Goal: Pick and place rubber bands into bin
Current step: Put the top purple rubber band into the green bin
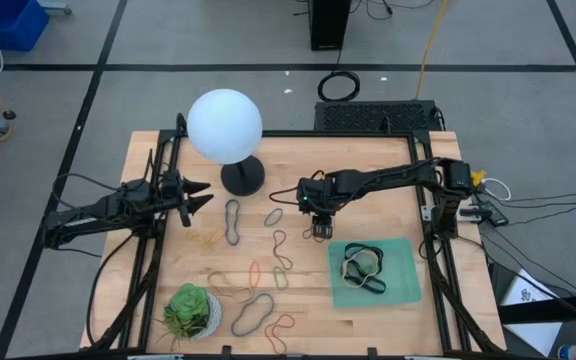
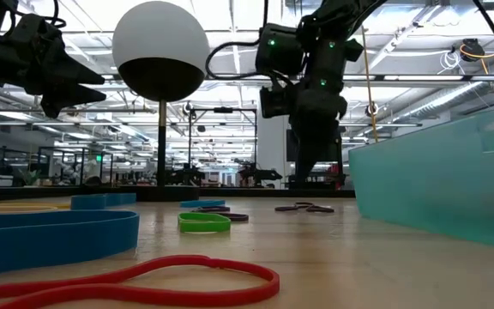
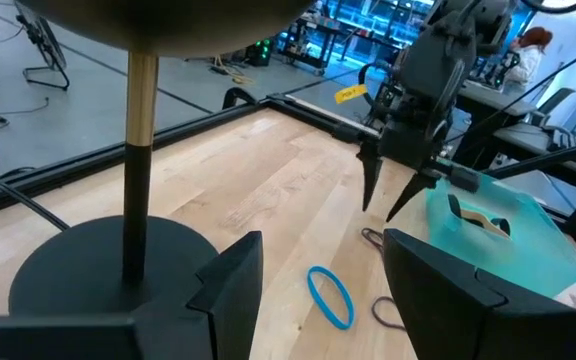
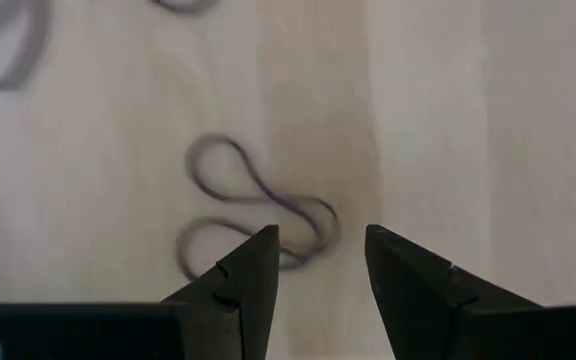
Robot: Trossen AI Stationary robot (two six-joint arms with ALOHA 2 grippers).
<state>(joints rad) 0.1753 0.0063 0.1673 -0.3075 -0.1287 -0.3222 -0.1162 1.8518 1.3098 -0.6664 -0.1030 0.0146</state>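
Observation:
Several rubber bands lie flat and loose on the wooden table, among them a dark twisted one point(image 1: 281, 245) point(image 4: 258, 205), a dark oval point(image 1: 232, 220) and a blue one point(image 3: 330, 297). A few more bands point(image 1: 363, 265) lie inside the mint-green bin point(image 1: 408, 290) at the right. My right gripper point(image 1: 320, 233) point(image 4: 320, 240) hangs open above the table just left of the bin, fingers pointing down, with the twisted band just ahead of its tips and nothing between them. My left gripper point(image 1: 206, 194) point(image 3: 323, 270) waits open at the table's left side, held level.
A lamp with a white globe point(image 1: 225, 125) stands on a black round base point(image 1: 242, 177) at the far middle, close to my left gripper. A white pot with a green succulent point(image 1: 193, 312) sits at the near left. Bare wood lies between the bands and the bin.

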